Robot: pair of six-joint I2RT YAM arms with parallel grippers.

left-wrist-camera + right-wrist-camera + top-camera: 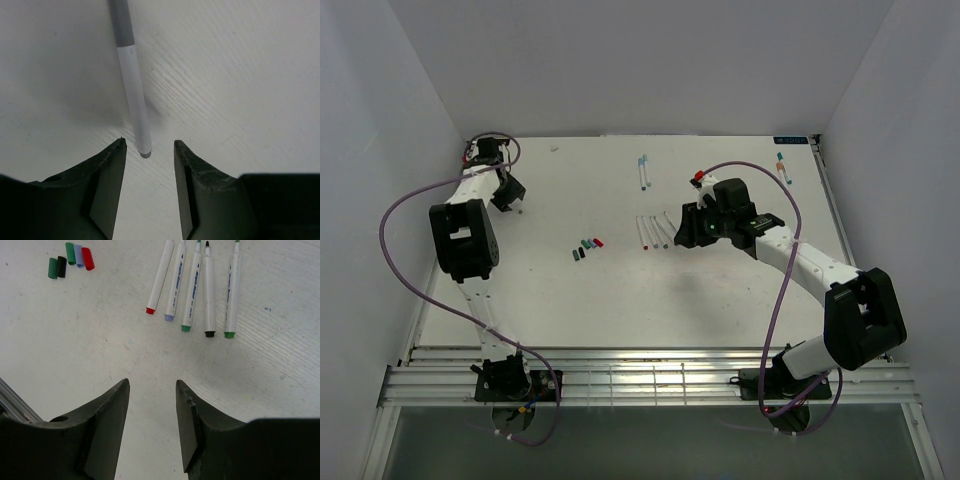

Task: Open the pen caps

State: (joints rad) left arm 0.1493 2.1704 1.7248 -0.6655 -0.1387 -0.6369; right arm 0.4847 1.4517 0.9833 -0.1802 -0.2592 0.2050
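Five pen caps [70,260] lie loose near five bared pens [192,285], several seemingly capped pens [643,172] wait across the desk [570,310], and the left hand [149,145] and right hand [152,384] both gape empty.

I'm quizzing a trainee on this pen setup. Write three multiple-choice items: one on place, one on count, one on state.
1. The loose caps lie where, relative to the uncapped pens? A left; B right; C on top.
2. How many loose caps? A three; B five; C eight.
3. The right end effector is: A shut on a pen; B open, empty; C shut on a cap.
Answers: A, they lie to the pens' left; B, five show in the right wrist view; B, its jaws stand apart, holding nothing.
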